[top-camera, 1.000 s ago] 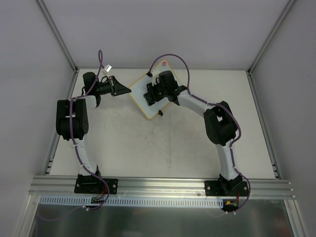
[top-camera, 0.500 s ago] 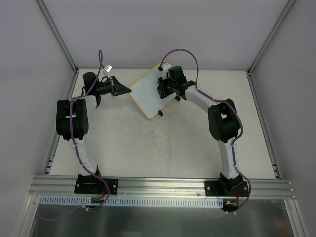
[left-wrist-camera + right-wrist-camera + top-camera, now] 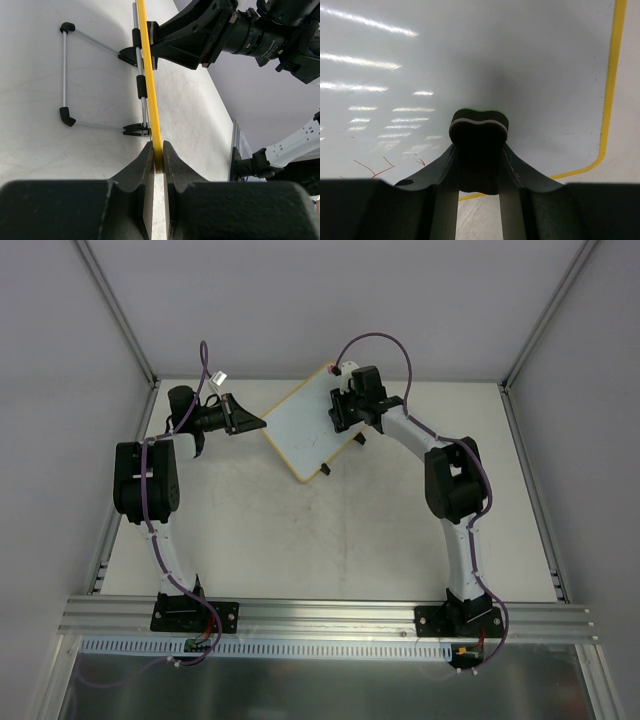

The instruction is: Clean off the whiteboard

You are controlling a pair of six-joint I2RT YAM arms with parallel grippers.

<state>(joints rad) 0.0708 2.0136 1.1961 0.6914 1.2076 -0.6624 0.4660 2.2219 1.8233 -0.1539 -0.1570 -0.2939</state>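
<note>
The whiteboard (image 3: 300, 428) stands propped at the far middle of the counter (image 3: 330, 540), on a wire stand (image 3: 65, 75) seen from the left wrist. The left gripper (image 3: 158, 150) has the board's yellow rim between its jaws, which are nearly closed and pinch it edge-on. The right gripper (image 3: 479, 150) is over the right part of the board. Its jaws are clamped on a black eraser block (image 3: 479, 131), whose tip is against the white face. Faint red marks (image 3: 375, 167) lie beside it.

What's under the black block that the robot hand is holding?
The whiteboard lies under the black block held by the right gripper. A few red marks show on the board beside it. Whatever is directly beneath the block is covered.
</note>
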